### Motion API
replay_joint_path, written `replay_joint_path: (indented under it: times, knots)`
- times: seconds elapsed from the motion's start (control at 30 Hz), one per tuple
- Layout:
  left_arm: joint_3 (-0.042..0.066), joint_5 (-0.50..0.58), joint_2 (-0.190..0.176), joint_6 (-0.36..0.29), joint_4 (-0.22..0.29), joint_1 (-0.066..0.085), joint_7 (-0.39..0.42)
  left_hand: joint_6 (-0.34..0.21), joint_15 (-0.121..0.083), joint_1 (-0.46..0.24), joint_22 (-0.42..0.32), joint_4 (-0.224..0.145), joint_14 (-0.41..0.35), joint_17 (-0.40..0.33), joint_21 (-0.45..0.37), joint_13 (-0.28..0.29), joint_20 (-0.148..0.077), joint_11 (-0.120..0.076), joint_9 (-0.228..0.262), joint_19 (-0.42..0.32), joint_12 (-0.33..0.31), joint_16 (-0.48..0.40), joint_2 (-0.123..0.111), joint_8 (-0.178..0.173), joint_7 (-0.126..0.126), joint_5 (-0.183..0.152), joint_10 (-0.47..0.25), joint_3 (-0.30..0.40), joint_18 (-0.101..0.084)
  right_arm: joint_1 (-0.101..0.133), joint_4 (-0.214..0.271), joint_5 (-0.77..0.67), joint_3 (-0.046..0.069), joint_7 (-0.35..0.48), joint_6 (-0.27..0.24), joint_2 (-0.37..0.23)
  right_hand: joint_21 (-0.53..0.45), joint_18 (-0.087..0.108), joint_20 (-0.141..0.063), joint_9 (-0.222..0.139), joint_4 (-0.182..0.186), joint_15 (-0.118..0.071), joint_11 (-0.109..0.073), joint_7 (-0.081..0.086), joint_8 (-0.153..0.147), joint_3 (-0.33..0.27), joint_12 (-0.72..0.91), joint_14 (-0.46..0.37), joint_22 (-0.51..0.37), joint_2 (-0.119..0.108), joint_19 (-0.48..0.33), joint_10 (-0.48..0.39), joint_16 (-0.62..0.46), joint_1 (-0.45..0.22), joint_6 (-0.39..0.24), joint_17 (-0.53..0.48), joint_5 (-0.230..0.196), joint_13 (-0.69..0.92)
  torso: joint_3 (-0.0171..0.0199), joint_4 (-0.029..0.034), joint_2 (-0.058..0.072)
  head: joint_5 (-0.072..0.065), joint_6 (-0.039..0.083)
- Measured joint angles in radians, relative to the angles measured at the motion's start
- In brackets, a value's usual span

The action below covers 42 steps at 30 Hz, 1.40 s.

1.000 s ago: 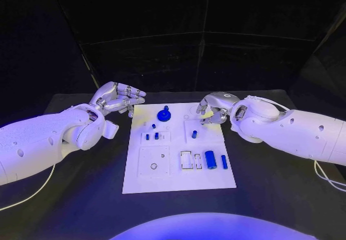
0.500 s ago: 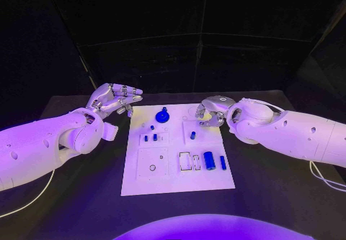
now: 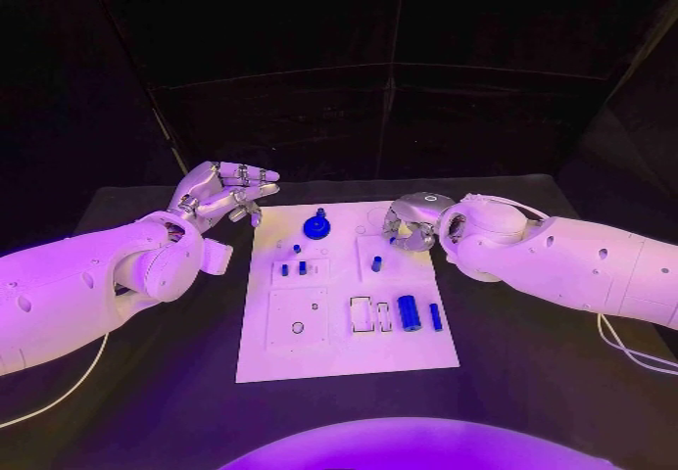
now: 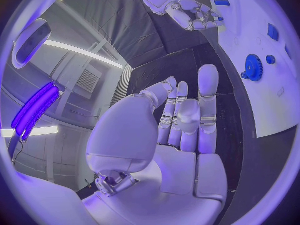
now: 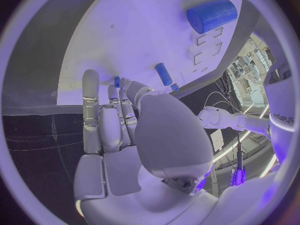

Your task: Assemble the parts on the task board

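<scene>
The white board (image 3: pixel 346 294) lies in the middle of the black table (image 3: pixel 537 352), long side running near to far. On its far end stands a blue gear (image 3: pixel 318 227) with a small blue peg (image 4: pixel 270 59) just beside it. Two short blue pins (image 3: pixel 293 268) stand in the left middle block, and one more blue pin (image 3: pixel 377 262) stands to their right. Near the right edge of the board, a fat blue cylinder (image 3: pixel 409 312) lies beside a thinner blue rod (image 3: pixel 435 316), next to some white rectangular slots.

The left robot hand (image 3: pixel 222 195) hovers off the far left corner of the board, over the table, palm sideways, fingers fairly straight and close together, holding nothing.

The right robot hand (image 3: pixel 410 222) is over the far right part of the board, fingers curled down toward it. In the right wrist view a small blue piece (image 5: pixel 117 81) sits right at its fingertips (image 5: pixel 123 83); I cannot tell whether it is actually pinched.
</scene>
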Motion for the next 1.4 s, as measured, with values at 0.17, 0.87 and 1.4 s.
replay_joint_path:
  times: [0.17, 0.87, 1.4]
  knots:
    - [0.000, 0.007, 0.000, 0.001, 0.003, 0.000, 0.000, -0.006, 0.000, -0.006, -0.004, 0.004, 0.000, -0.001, -0.004, 0.001, 0.001, 0.000, 0.000, -0.001, 0.000, 0.000, -0.002, -0.004, 0.000, 0.002, -0.007, -0.004, 0.000, -0.001, -0.006, 0.000, 0.000, -0.006, 0.010, 0.005, 0.012, 0.000, -0.004, 0.000, -0.015, 0.000, 0.000, -0.001, -0.009, 0.050, -0.012, 0.000, 0.008, -0.015, -0.004, 0.014, 0.000, -0.015, 0.010, -0.003, 0.000, -0.022, 0.0000, 0.0001, 0.000, -0.002, 0.000]
    - [0.000, 0.019, 0.006, 0.009, 0.002, 0.000, -0.001, -0.019, 0.000, -0.015, 0.030, 0.012, 0.000, 0.013, 0.025, 0.001, 0.005, 0.005, -0.001, 0.002, 0.004, 0.004, 0.005, -0.004, 0.006, 0.002, -0.019, -0.007, 0.000, -0.001, -0.023, 0.001, 0.003, -0.021, 0.023, 0.023, 0.031, 0.000, -0.004, 0.003, -0.040, -0.004, -0.012, -0.008, -0.009, 0.109, -0.011, -0.004, 0.018, -0.011, -0.011, 0.056, 0.006, -0.047, 0.041, 0.009, -0.012, -0.041, 0.0013, 0.0000, -0.001, -0.017, -0.003]
    - [0.000, 0.022, 0.005, 0.011, 0.001, 0.000, -0.009, -0.023, 0.000, -0.015, 0.027, 0.012, 0.000, 0.012, 0.025, 0.002, 0.005, 0.008, -0.001, 0.002, 0.008, 0.004, 0.005, -0.004, 0.009, 0.002, -0.023, -0.007, 0.000, -0.008, -0.008, -0.035, 0.001, -0.045, 0.001, 0.018, 0.051, 0.000, -0.008, 0.005, -0.066, -0.011, -0.022, -0.018, -0.005, 0.135, 0.007, -0.004, 0.027, -0.005, -0.015, 0.089, 0.015, -0.061, 0.075, 0.017, -0.024, -0.039, 0.0013, 0.0001, -0.001, -0.017, -0.004]
